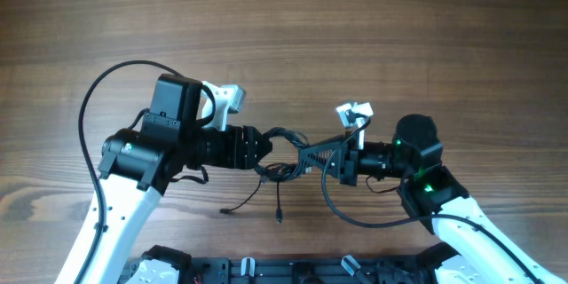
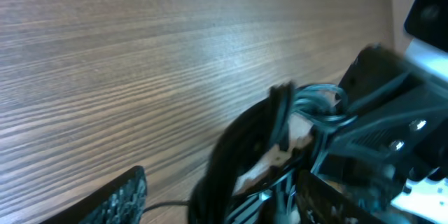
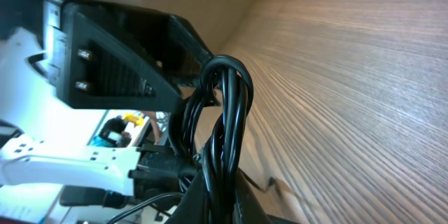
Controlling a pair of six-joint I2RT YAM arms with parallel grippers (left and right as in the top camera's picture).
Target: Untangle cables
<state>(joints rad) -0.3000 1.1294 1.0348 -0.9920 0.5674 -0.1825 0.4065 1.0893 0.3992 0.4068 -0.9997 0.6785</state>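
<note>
One dark knot of cables [image 1: 282, 153] hangs between the two arms near the middle of the desk [image 1: 355, 27], in the front half. Its bulk is drawn out along the 9-to-3 line. Two thin strands [image 1: 253, 193] fall away from it toward 6 and 7 o'clock and end in the air above the wood.

From the right wrist, the cables [image 3: 225, 105] rise as a tall loop of several cords straight out of the right jaws. These are closed on the cords, so the bundle sits at 9 o'clock from that arm's tip in the overhead view.

From the left jaws the knot lies at 3 o'clock, just beside or between them. The left wrist view shows the cables [image 2: 280, 119] bunched right of centre, while one ribbed pad [image 2: 120, 194] stands off at the lower left with bare desk between it and the cords. The opposite finger cannot be picked out there. The left jaws therefore read as parted and gripping nothing, though the far side may be touching.

The left arm [image 1: 133, 155] and the right arm [image 1: 426, 177] are about equally near. Only the right has a hold, so any pull along the 9-to-3 line first needs the left to close on a strand.
</note>
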